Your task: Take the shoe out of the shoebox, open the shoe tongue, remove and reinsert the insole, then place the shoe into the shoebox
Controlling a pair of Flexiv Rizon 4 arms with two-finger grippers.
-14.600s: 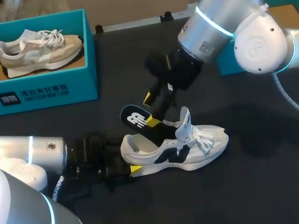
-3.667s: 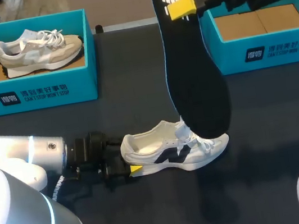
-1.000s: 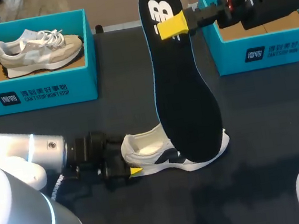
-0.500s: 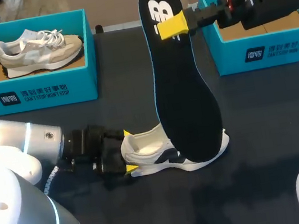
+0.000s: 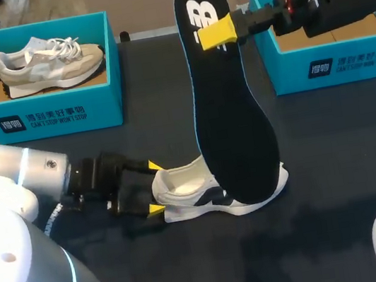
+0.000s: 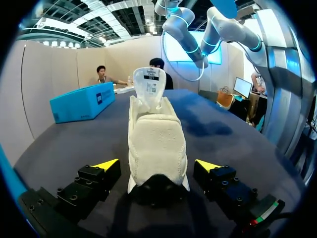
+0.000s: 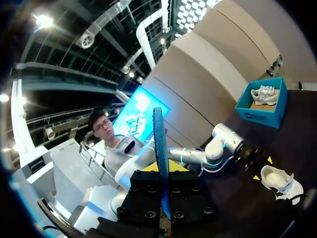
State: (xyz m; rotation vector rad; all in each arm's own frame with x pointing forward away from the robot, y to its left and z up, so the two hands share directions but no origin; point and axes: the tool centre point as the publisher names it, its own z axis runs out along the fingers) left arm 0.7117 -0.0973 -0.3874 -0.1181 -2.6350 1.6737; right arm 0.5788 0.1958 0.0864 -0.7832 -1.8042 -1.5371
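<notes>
Dark table [image 5: 194, 269], shoe [image 6: 156, 144] between parted left pincer [image 6: 157, 164]

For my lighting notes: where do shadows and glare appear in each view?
Head view: a faint shadow on the table below the shoe; bright sheen on the left arm. Left wrist view: dark shadow patches on the table beside the shoe; the open left gripper is evenly lit. Right wrist view: the insole, edge-on in the right gripper, stands dark against bright surroundings.
</notes>
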